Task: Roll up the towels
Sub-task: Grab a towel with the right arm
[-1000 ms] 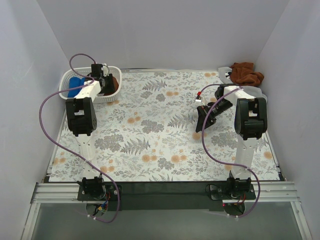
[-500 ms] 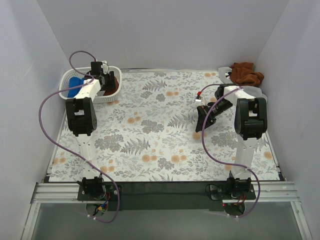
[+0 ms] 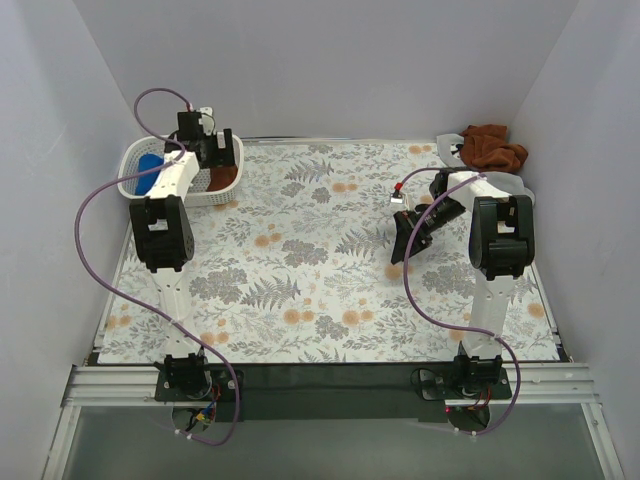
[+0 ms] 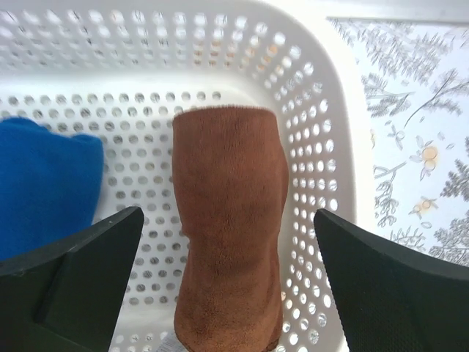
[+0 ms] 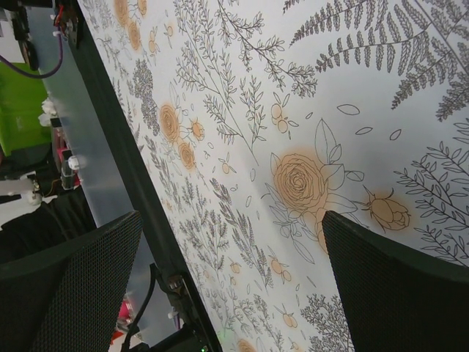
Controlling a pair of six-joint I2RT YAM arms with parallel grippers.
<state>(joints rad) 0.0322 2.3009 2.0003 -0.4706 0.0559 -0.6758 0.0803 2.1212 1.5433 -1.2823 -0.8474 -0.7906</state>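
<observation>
A rust-brown towel (image 4: 231, 220), rolled into a stubby cylinder, lies in the white perforated basket (image 4: 322, 147) beside a bright blue towel (image 4: 44, 183). My left gripper (image 4: 228, 213) hangs above the brown roll, open, both fingers apart from it. From above, the left gripper (image 3: 207, 150) sits over the basket (image 3: 135, 175) at the back left. Another rust-brown towel (image 3: 490, 147) lies crumpled at the back right on a light grey towel (image 3: 447, 150). My right gripper (image 3: 408, 237) hovers open over the floral cloth, nothing between its fingers.
The floral tablecloth (image 3: 320, 260) covers the table. Purple cables loop from both arms. White walls close in the left, back and right sides. The table's dark front rail (image 5: 110, 132) shows in the right wrist view.
My left gripper opened wide, let go of the brown roll in the basket, and lifted up and back. The right arm has not moved.
</observation>
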